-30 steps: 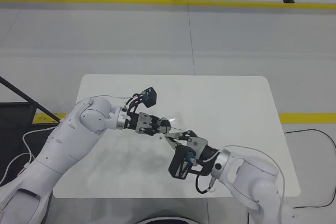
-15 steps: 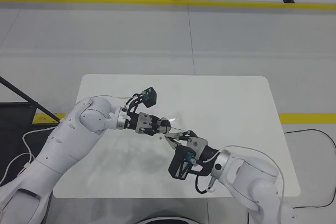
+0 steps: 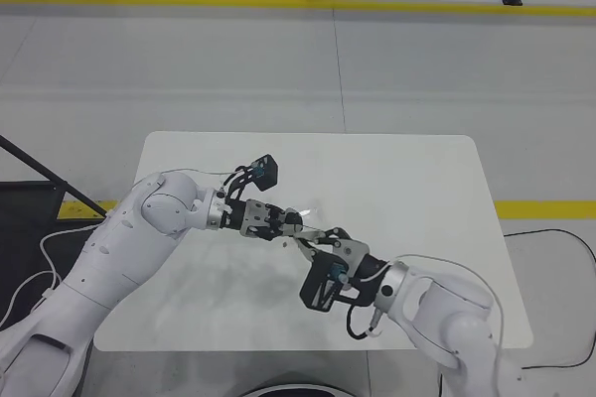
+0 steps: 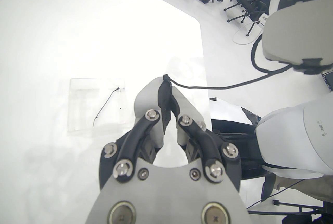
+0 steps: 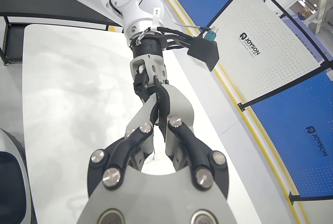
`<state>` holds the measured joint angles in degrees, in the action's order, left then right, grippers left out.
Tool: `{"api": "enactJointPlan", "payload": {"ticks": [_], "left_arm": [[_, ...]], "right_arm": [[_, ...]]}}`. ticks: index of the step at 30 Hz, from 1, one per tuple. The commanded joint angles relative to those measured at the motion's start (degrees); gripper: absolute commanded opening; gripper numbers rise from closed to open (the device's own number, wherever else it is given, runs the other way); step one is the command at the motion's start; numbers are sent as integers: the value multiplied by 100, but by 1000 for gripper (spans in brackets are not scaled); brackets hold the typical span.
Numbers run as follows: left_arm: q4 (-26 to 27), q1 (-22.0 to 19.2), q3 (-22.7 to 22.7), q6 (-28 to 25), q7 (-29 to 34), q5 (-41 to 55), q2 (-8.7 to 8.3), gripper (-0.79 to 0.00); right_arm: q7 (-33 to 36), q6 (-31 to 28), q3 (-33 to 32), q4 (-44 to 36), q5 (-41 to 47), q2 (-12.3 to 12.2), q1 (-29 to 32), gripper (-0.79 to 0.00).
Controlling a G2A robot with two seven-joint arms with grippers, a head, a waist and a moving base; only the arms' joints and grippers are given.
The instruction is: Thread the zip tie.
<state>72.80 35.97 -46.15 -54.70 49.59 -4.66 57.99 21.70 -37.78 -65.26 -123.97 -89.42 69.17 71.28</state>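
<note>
Near the middle of the table [image 3: 407, 179], the left gripper [image 4: 165, 83] and right gripper [image 5: 157, 102] stand tip to tip, both clenched. The thin black zip tie [image 4: 105, 105] is held at the tips of the left jaws.

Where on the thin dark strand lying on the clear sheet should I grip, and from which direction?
Probably mid-length on the dark strand, coming straight down with the fingers closing across it. It is thin and lies flat on the clear sheet, so no side offers a way under it. The left claw is shut on the zip tie, so thread that first.
</note>
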Motion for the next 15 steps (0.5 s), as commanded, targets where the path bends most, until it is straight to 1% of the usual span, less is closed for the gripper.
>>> {"api": "enactJointPlan", "payload": {"ticks": [1,15], "left_arm": [[0,0,0,0,0,0,0,-785],[0,0,0,0,0,0,0,-785]], "right_arm": [[-12,43,-5,-12,-30,-4,11,-785],[-212,543,82,-94,-507,-12,71,-785]]}}
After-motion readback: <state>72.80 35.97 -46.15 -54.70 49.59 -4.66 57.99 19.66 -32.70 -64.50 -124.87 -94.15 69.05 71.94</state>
